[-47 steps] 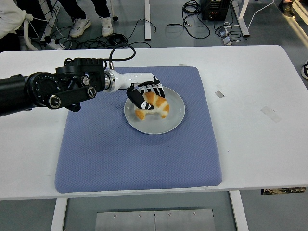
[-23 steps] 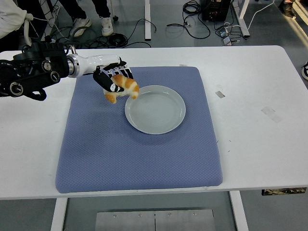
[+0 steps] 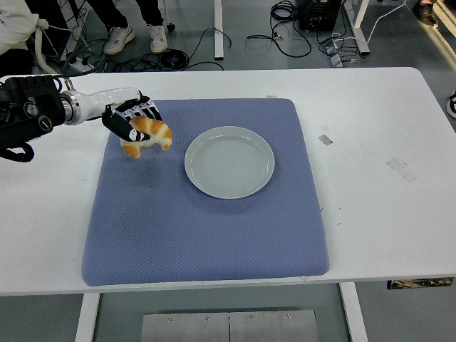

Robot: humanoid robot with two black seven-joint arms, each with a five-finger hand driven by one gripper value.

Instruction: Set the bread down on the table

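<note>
The white table (image 3: 385, 228) runs across the view, its near edge at the bottom. Most of its middle is covered by a blue mat (image 3: 206, 228) with a fine dotted weave, lying flat and roughly square, its near corners rounded. The near half of the mat is bare.

Farther in, a pale grey plate (image 3: 229, 162) sits on the mat, a little right of the mat's centre line and toward its far side. Nothing lies on it.

Left of the plate and clear of its rim, the left hand (image 3: 132, 122) grips the bread (image 3: 147, 135), a golden-brown roll with a lighter underside. The dark fingers (image 3: 120, 128) wrap over its left end, and the roll's right end points toward the plate. The bread is over the far left part of the mat, near the mat's left edge. Whether it touches the mat cannot be told. The hand's white forearm leads left into a black arm (image 3: 25, 117) that enters over the table's far left corner.

On the bare table right of the mat are two small pieces of tape (image 3: 325, 139).

Beyond the table's far edge, cables (image 3: 285, 32) trail over a grey floor, and a pair of white shoes (image 3: 134, 37) stands at the top left.
</note>
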